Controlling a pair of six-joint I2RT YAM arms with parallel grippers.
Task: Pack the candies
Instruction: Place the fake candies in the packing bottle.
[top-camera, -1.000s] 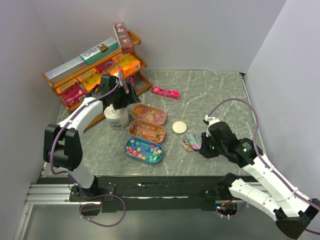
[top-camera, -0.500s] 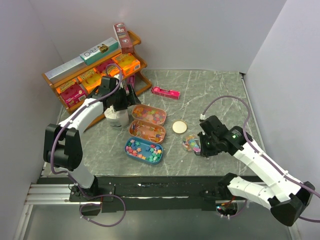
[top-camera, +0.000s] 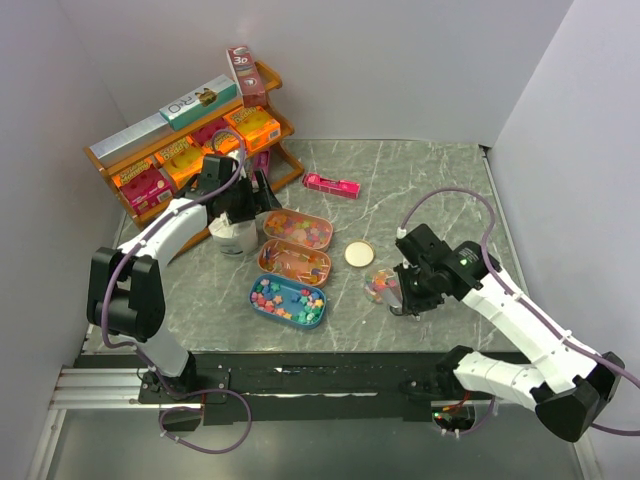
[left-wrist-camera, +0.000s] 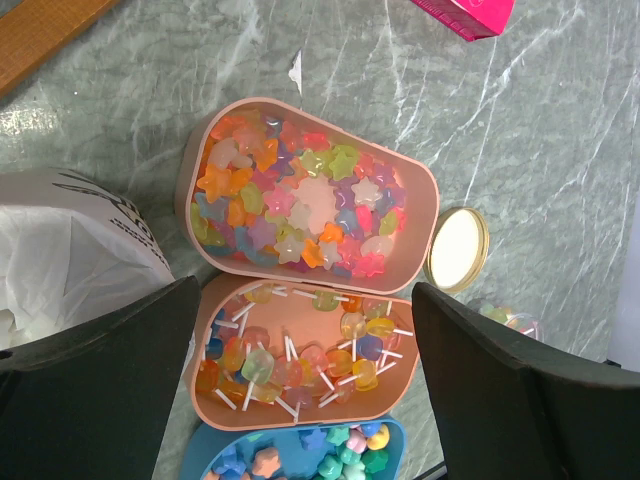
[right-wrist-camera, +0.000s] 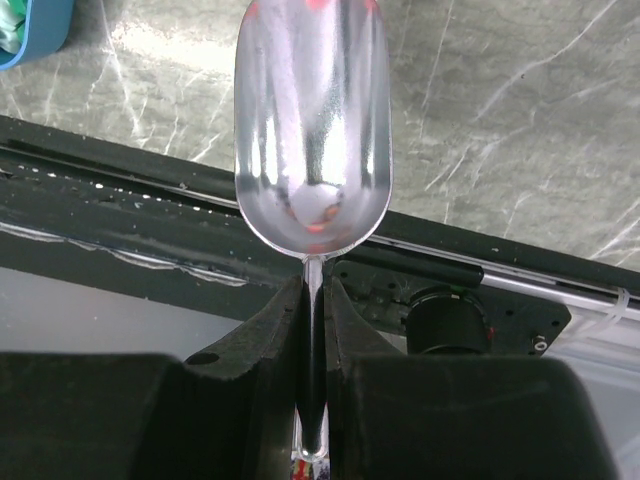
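right wrist: right jaws pinch scoop (right-wrist-camera: 311, 130) handle, forearm tilted down; left jaws wide.

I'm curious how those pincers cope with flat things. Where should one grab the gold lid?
Probably by its rim, coming straight down from above. The lid lies flat on the table, a thin round disc with nothing to pinch from the side. Fingers on opposite edges, turned so that neither lands between it and the pink trays close beside it, look safest.
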